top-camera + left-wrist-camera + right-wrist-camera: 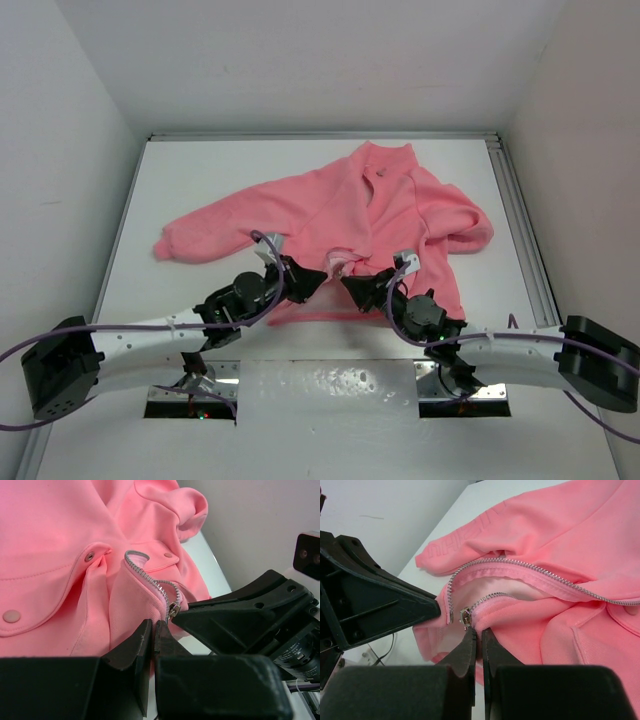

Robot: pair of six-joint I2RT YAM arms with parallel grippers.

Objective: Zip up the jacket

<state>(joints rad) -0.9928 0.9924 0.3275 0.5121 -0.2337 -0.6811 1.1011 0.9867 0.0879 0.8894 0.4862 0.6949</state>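
Note:
The salmon-pink jacket (350,205) lies on the white table, collar far, front open at the bottom. My left gripper (310,278) is shut on the jacket's lower front edge (131,610). My right gripper (352,287) is shut on the other front edge just below the metal zipper slider (465,617). The two grippers face each other, tips almost touching. In the right wrist view the loose end of the other zipper row (450,611) hangs beside the slider, close to the left gripper's finger (385,602). The slider also shows in the left wrist view (173,611).
The left sleeve (200,235) stretches left and the right sleeve (465,225) is bunched at the right. A snap-flap pocket (30,595) shows in the left wrist view. A metal rail (525,235) runs along the table's right edge. White walls enclose the table.

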